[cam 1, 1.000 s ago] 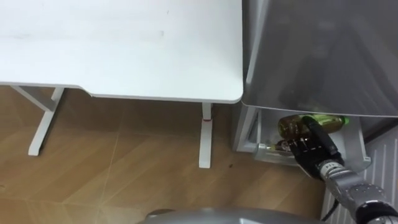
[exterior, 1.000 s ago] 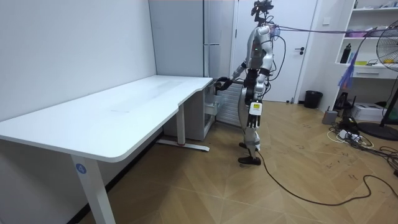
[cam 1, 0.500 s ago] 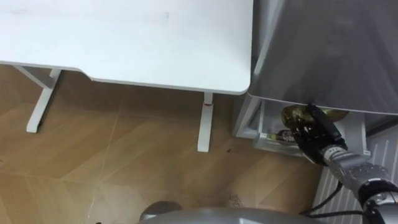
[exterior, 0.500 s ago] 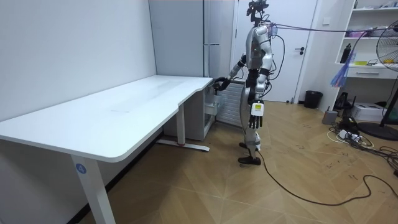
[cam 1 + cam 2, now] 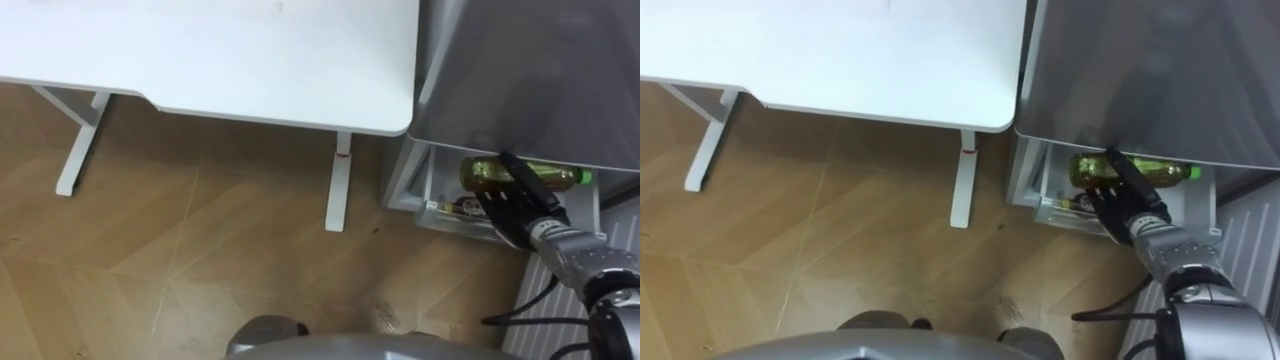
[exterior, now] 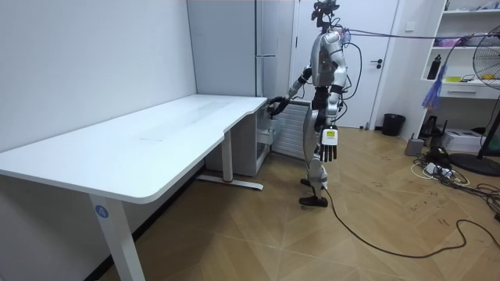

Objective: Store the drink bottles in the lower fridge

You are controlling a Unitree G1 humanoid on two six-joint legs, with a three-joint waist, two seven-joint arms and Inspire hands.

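**Wooden-floored room, fridge corner: drink bottle being released at the lower compartment**

Herringbone wooden floor (image 5: 200, 250) runs beneath the desk and up to the fridge, where the work is.

The drink bottle (image 5: 515, 175), amber-green with a green cap, lies on its side with the cap pointing right. It sits at the mouth of the lower compartment (image 5: 437, 190), just below the bottom edge of the fridge's grey upper front. Whether it rests on anything inside cannot be told.

The right robot hand (image 5: 520, 210) comes in from the lower right and is letting go of the bottle, with dark fingers (image 5: 518, 172) opening at its middle. Just below and to the left of the bottle, a pale tray (image 5: 455, 215) in the compartment holds some small dark items, too small to make out.

The fridge (image 5: 540, 70) is grey and stands hard against the right end of the white desk (image 5: 250, 60). A white desk leg (image 5: 338, 185) stands near the fridge, and another (image 5: 78, 145) is well off to the left.

In the room view, the robot stands upright on the floor beside the tall fridge, at the desk's far end. Its right arm reaches out towards the compartment. The left robot hand (image 6: 329, 146) hangs by its thigh with the fingers loose and straight, holding nothing. A small black bin (image 6: 393, 124) stands well apart, by the far wall on the room view's right.
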